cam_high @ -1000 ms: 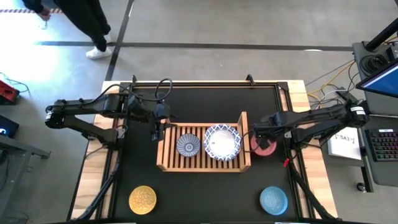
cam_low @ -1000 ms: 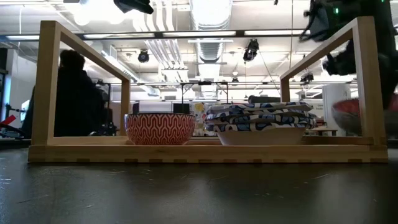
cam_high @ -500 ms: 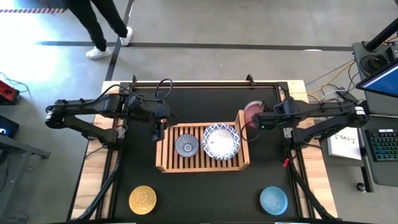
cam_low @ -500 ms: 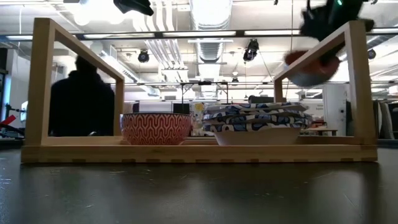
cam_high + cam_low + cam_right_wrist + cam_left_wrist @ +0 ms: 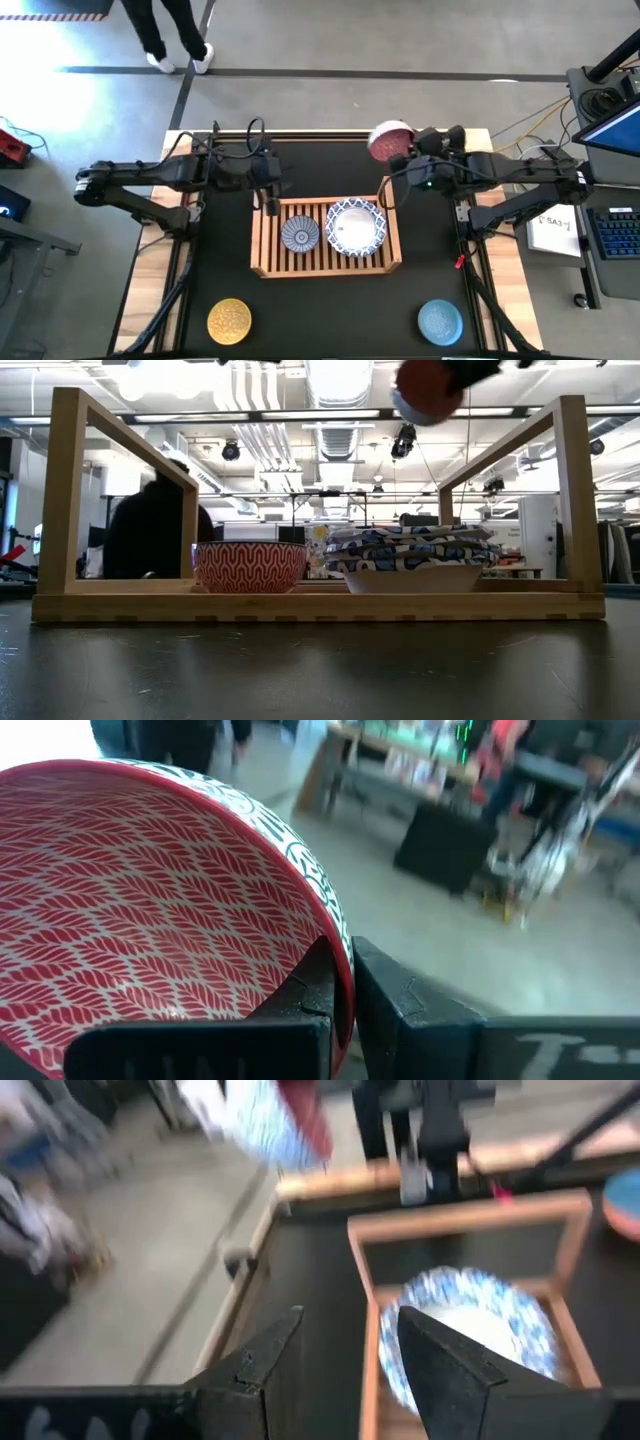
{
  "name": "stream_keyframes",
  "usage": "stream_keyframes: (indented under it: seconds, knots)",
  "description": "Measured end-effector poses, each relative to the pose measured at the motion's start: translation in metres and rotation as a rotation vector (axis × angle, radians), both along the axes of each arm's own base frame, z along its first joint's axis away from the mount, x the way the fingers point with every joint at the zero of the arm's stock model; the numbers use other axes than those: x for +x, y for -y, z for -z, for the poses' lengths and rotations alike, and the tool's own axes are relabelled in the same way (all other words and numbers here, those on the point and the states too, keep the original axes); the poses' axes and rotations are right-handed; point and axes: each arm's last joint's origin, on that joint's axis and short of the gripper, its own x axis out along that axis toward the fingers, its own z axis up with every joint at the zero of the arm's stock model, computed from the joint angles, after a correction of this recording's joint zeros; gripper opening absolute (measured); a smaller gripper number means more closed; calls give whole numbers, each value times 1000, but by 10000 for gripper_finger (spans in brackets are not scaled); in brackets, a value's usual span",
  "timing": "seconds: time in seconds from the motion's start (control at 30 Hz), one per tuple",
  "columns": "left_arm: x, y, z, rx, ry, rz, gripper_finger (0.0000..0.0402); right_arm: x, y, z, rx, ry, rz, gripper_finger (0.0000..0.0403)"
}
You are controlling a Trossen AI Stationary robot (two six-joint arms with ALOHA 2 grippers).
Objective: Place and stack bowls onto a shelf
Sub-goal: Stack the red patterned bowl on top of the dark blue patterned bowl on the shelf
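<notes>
The wooden shelf (image 5: pixel 265 245) stands mid-table. On its slats rest a small bowl (image 5: pixel 301 233), red-patterned outside (image 5: pixel 250 567), and a stack of white blue-rimmed bowls (image 5: pixel 357 228) (image 5: pixel 415 560). A yellow bowl (image 5: pixel 230 320) and a light blue bowl (image 5: pixel 440 321) sit near the front edge. My right gripper (image 5: pixel 405 160) is shut on a red bowl (image 5: pixel 390 142) (image 5: pixel 428 388), high above the shelf's far right corner. My left gripper (image 5: pixel 268 197) (image 5: pixel 345 1370) hangs open over the shelf's left wall, touching nothing. My right gripper (image 5: pixel 345 970) pinches the red bowl's rim (image 5: pixel 335 945), one finger (image 5: pixel 310 995) inside the bowl and the other (image 5: pixel 405 1000) outside. The fingers reach nearly level from the table's right side. The bowl is lifted clear of everything and tipped on its side.
The shelf's raised side walls (image 5: pixel 70 490) (image 5: pixel 575 490) stand tall at both ends. A person walks past the table's far left (image 5: pixel 170 35) and shows behind the shelf (image 5: pixel 150 535). Open black tabletop (image 5: pixel 330 315) lies between the two front bowls.
My right gripper has lifted the red bowl from the table right of the shelf, up and toward the far edge. It has swung from pointing down to nearly level, tipping the bowl on its side. My left gripper has tipped up a little, staying open.
</notes>
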Motion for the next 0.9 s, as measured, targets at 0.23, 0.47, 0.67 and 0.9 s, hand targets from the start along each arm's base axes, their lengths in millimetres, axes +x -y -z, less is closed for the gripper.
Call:
stream_keyframes:
  seconds: [0.23,0.47,0.67,0.9]
  knots:
    - [14,-2,10,225,299,-54,146,54,0,-10,-217,-2,-64,12]
    - [9,-5,28,362,553,-159,146,98,2,-11,-340,48,-150,12]
    - [1,-6,42,377,646,-200,146,127,12,2,-408,74,-151,12]
    - [1,-9,38,432,635,-279,146,150,19,5,-474,167,-177,12]
